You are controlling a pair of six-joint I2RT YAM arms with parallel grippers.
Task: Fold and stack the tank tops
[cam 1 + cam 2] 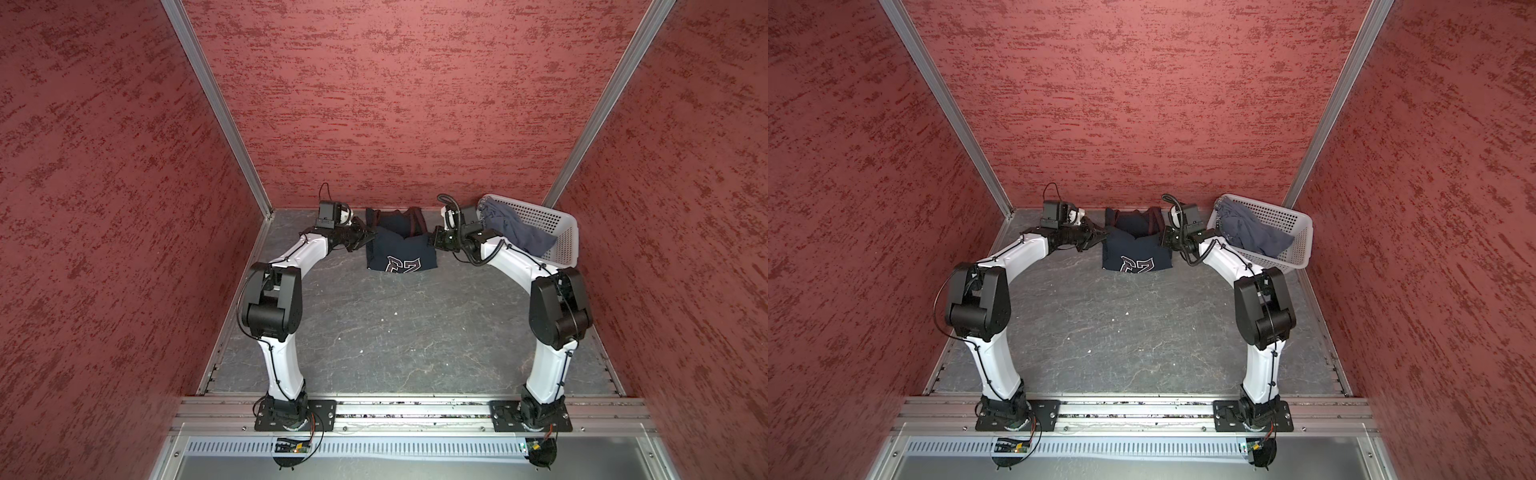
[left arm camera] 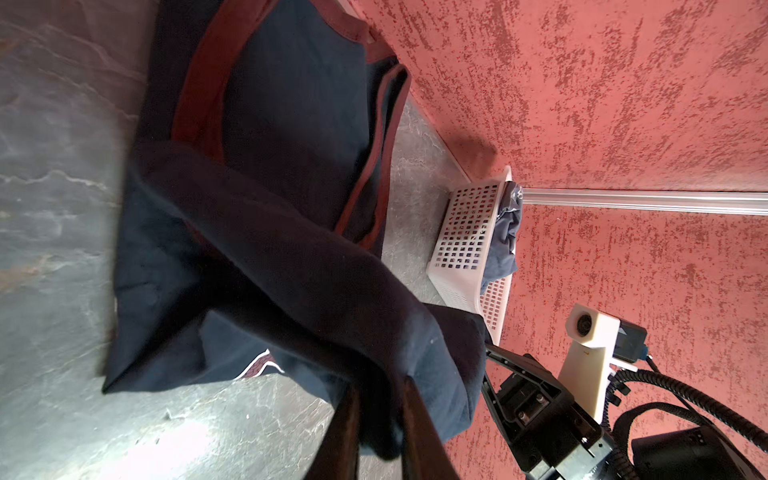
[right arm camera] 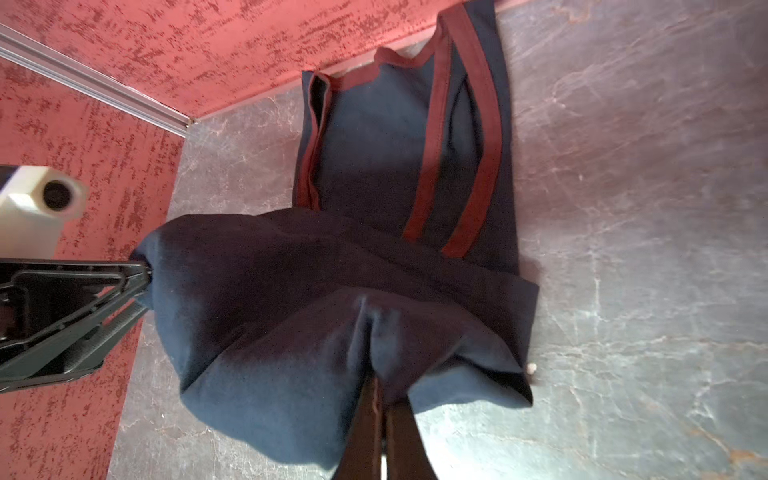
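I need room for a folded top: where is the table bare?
Bare: the wide table patch from the navy tank top to the base rail. Crowded: the far strip, where left gripper and right gripper hold that top, beside the basket.

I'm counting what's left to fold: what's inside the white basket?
A crumpled blue-grey top lies in the basket and drapes over its rim. The basket floor beneath the cloth is covered, so whether anything else lies under it cannot be seen.
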